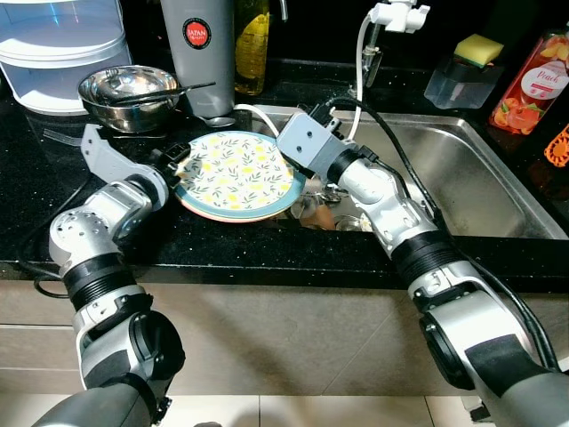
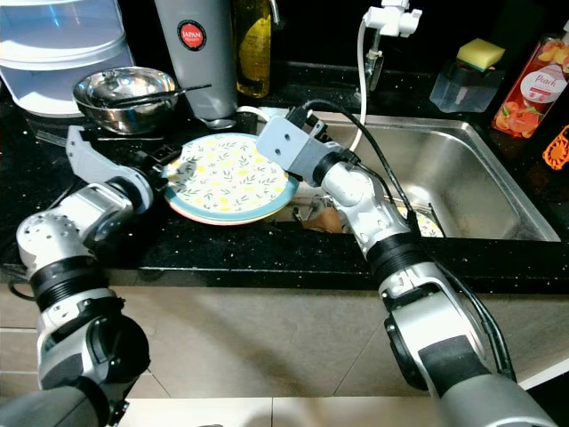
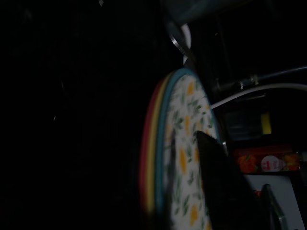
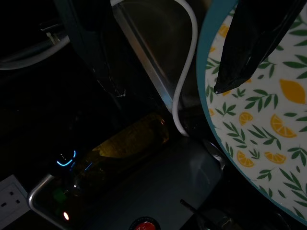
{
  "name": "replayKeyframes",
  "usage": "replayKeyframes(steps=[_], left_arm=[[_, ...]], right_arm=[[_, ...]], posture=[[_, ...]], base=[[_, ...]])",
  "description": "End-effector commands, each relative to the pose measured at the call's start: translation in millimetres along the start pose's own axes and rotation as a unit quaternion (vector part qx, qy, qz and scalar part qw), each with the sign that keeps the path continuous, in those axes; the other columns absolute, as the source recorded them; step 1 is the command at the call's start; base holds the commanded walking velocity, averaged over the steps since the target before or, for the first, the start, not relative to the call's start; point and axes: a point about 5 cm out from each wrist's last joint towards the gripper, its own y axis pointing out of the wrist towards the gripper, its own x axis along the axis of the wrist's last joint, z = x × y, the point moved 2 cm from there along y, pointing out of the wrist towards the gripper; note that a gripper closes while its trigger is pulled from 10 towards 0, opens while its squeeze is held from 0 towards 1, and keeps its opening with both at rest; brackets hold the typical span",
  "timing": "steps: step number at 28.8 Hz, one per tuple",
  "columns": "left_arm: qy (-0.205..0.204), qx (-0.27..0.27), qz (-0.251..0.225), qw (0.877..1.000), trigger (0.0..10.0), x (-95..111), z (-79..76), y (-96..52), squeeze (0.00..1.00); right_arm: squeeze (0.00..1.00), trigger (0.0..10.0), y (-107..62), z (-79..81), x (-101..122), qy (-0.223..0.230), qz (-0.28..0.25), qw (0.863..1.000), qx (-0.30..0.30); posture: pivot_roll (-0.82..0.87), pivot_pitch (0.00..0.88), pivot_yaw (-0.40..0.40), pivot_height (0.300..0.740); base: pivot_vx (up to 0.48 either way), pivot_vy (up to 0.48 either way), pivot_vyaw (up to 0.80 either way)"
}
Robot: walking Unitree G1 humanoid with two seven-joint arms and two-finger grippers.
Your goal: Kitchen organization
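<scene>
plates (image 1: 233, 174): a lemon-print stack lying on the black counter (image 1: 36, 178), its right edge overhanging the sink (image 1: 471, 169). left gripper (image 1: 171, 158) is open around the stack's left rim, one finger (image 3: 225, 177) over the top face. right gripper (image 4: 172, 48) is spread, one finger (image 4: 254, 38) above the print, the other off the rim. judgement: a two-sided hold to lift the stack level. bowl (image 1: 126, 92) stands behind, apart.

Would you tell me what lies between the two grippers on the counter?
The stack of plates, patterned with lemons, lies between the left gripper and right gripper, seen in both eye views.
</scene>
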Motion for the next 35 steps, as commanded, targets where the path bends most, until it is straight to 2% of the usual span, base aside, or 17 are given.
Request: replayKeyframes(steps=[1,6,13,14,15,19,21,22,25,26,28,29,30,31,32,33,35], left_arm=[[-0.005,0.020,0.024,0.999,0.0,-15,7.7,5.0,0.00],[-0.014,0.010,0.018,1.000,0.0,-12,8.1,3.3,0.00],[-0.007,-0.041,-0.014,0.999,0.0,-3,-6.3,-0.6,0.00],[-0.001,-0.047,-0.020,0.999,5.2,-2,-8.6,-1.5,0.00],[0.005,-0.058,-0.027,0.998,10.0,-1,-11.9,-2.6,0.00],[0.017,-0.076,-0.040,0.996,10.0,2,-18.4,-5.5,0.00],[0.043,-0.119,-0.067,0.990,10.0,11,-33.6,-13.3,0.00],[0.043,-0.119,-0.067,0.990,10.0,11,-33.6,-13.3,0.00],[0.090,-0.177,-0.108,0.974,10.0,24,-55.7,-27.4,0.00],[0.090,-0.177,-0.108,0.974,10.0,24,-55.7,-27.4,0.00],[0.133,-0.196,-0.118,0.964,10.0,27,-64.0,-35.0,0.00],[0.148,-0.201,-0.119,0.961,10.0,27,-65.9,-37.0,0.00],[0.148,-0.201,-0.119,0.961,10.0,27,-65.9,-37.0,0.00],[0.165,-0.201,-0.118,0.958,10.0,26,-65.8,-38.6,0.00],[0.179,-0.198,-0.115,0.957,10.0,25,-64.6,-39.5,0.00],[0.202,-0.192,-0.111,0.954,10.0,22,-61.8,-40.5,0.00],[0.219,-0.188,-0.106,0.952,10.0,19,-59.5,-41.2,0.00]], right_arm=[[0.00,10.0,-1.7,-1.6,-4,0.001,0.008,1.000,0.001],[0.00,10.0,-1.3,-0.4,-4,0.000,0.008,1.000,0.003],[0.00,10.0,0.9,1.3,-2,0.001,0.004,1.000,0.005],[0.00,10.0,0.9,1.1,-2,0.001,0.003,1.000,0.005],[0.00,10.0,0.9,0.8,-2,0.001,0.002,1.000,0.004],[0.00,10.0,0.9,-0.1,-1,0.002,0.001,1.000,0.002],[0.00,10.0,0.5,-4.0,0,0.012,-0.003,1.000,-0.009],[0.00,10.0,0.5,-4.0,0,0.012,-0.003,1.000,-0.009],[0.00,10.0,0.4,-17.2,3,0.118,-0.014,0.992,-0.047],[0.00,10.0,0.4,-17.2,3,0.118,-0.014,0.992,-0.047],[0.00,10.0,-1.0,-34.3,1,0.238,-0.017,0.967,-0.090],[0.00,10.0,-1.8,-39.7,-1,0.278,-0.017,0.955,-0.102],[0.00,10.0,-1.8,-39.7,-1,0.278,-0.017,0.955,-0.102],[0.00,10.0,-3.3,-43.4,-4,0.315,-0.014,0.943,-0.110],[0.00,10.0,-4.5,-44.1,-6,0.332,-0.011,0.937,-0.110],[0.00,10.0,-5.8,-42.7,-8,0.343,-0.007,0.933,-0.106],[0.00,10.0,-6.7,-40.4,-11,0.359,-0.003,0.928,-0.101]], posture=[[0.27,0.000,-0.060,0.740],[0.27,0.000,-0.063,0.740],[0.28,0.000,-0.072,0.740],[0.28,0.000,-0.073,0.740],[0.28,0.000,-0.073,0.740],[0.28,0.000,-0.072,0.740],[0.27,0.000,-0.071,0.740],[0.27,0.000,-0.071,0.740],[0.27,0.000,-0.074,0.740],[0.27,0.000,-0.074,0.740],[0.26,0.000,-0.070,0.740],[0.26,0.000,-0.070,0.740],[0.26,0.000,-0.070,0.740],[0.25,0.002,-0.062,0.740],[0.25,0.003,-0.059,0.740],[0.25,0.004,-0.055,0.740],[0.25,0.004,-0.055,0.740]], base=[[0.000,0.000,0.00],[0.000,0.000,0.00],[0.000,0.000,0.00],[0.000,0.000,0.00],[0.000,0.000,0.00],[0.000,0.000,0.00],[0.000,0.000,0.00],[0.000,0.000,0.00],[0.000,0.000,0.00],[0.000,0.000,0.00],[0.000,0.000,0.00],[0.000,0.000,0.00],[0.000,0.000,0.00],[0.000,0.000,0.00],[0.000,0.000,0.00],[0.000,0.000,0.00],[0.000,0.000,0.00]])
